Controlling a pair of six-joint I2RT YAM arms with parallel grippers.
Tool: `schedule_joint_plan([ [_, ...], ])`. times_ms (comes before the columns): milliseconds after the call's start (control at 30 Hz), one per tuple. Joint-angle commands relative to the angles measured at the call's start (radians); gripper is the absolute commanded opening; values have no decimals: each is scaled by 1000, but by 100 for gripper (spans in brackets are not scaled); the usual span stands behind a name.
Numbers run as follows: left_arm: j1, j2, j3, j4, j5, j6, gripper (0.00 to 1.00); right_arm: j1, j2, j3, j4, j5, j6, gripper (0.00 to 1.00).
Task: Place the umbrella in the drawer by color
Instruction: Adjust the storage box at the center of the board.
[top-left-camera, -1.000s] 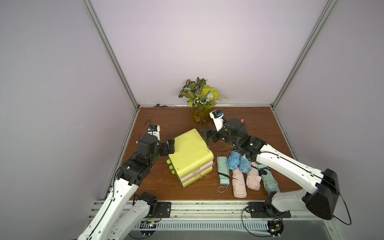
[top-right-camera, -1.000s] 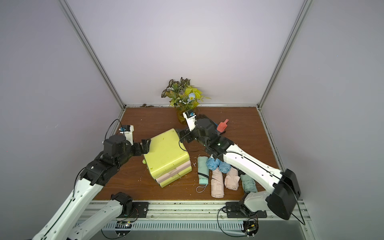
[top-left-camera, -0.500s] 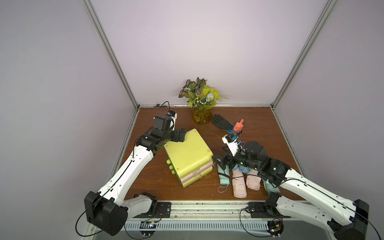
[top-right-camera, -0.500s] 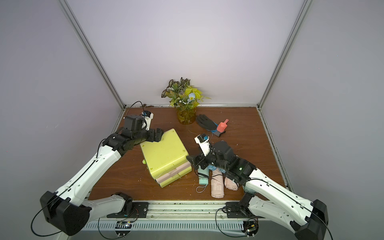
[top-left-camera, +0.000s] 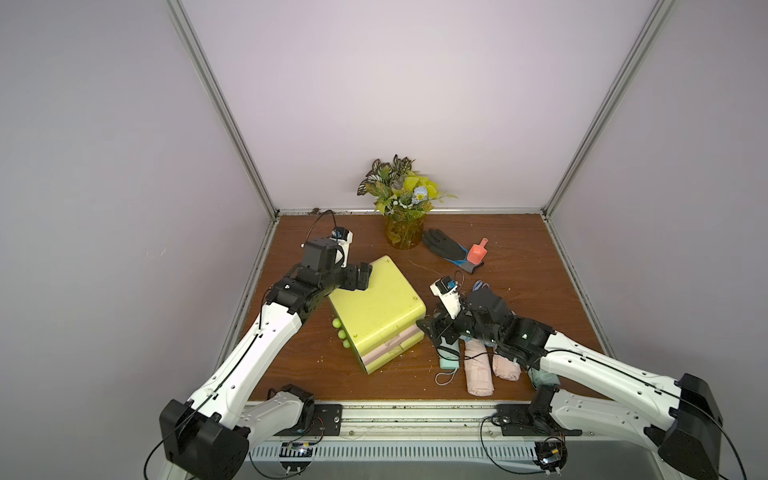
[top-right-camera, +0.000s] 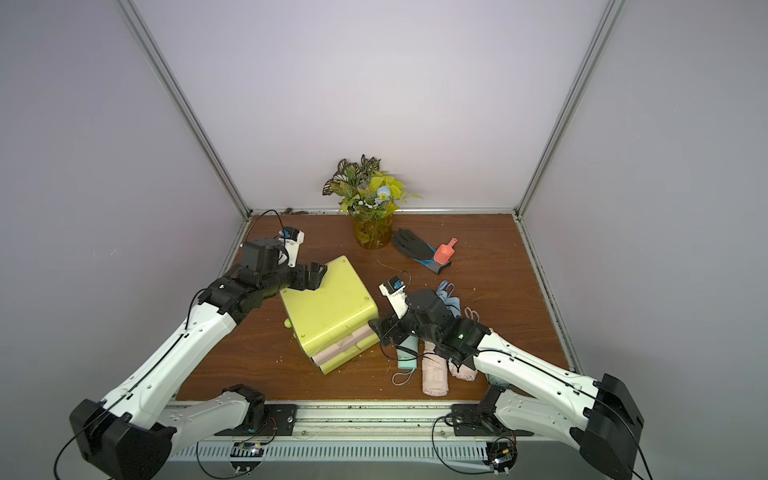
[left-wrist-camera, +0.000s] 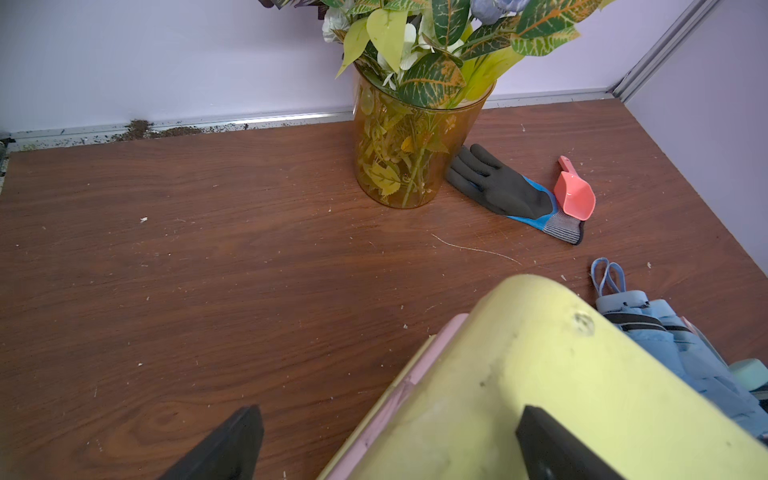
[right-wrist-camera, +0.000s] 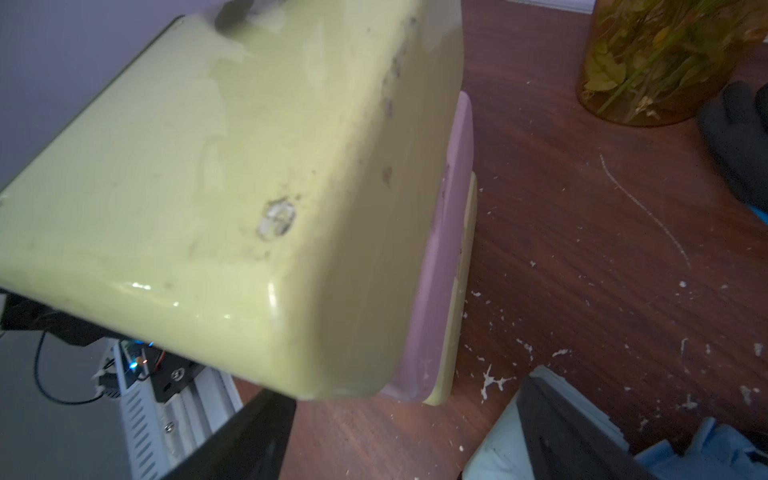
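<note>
Your left gripper (top-left-camera: 365, 277), spread wide and empty, straddles the rear corner of the drawer unit (top-left-camera: 376, 303), apparently to brace it, while your right gripper (top-left-camera: 433, 332), jaws apart and empty, hangs over the mint umbrella (top-left-camera: 449, 362) beside the unit, near the front edge of the table (top-left-camera: 519, 257).

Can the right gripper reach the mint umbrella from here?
Probably yes: the right gripper is open at the end of the mint umbrella, nothing lying over it, though the drawer unit crowds one side.
</note>
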Motion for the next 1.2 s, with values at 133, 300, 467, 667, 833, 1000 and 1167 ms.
schedule_joint_plan([
  [133, 0, -46, -44, -41, 23, -25, 100, -129, 113, 97, 222, 38, 8, 91],
  [300, 0, -54, -81, 30, 27, -65, 100, -203, 281, 184, 307, -82, 56, 91],
  [467, 0, -79, -85, 51, -38, -103, 100, -255, 373, 254, 299, -96, 109, 89],
  [667, 10, -125, -93, 21, -250, -126, 100, -250, 247, 183, 275, -72, 191, 85],
  [833, 99, -124, -121, 46, -76, -174, 100, -147, 159, 119, 354, -71, 270, 84],
  [1000, 132, -116, -153, 118, 116, -226, 100, -92, 215, 99, 513, -175, 385, 85],
  [1167, 131, -109, -167, 126, 130, -238, 100, -91, 292, 88, 593, -200, 434, 85],
])
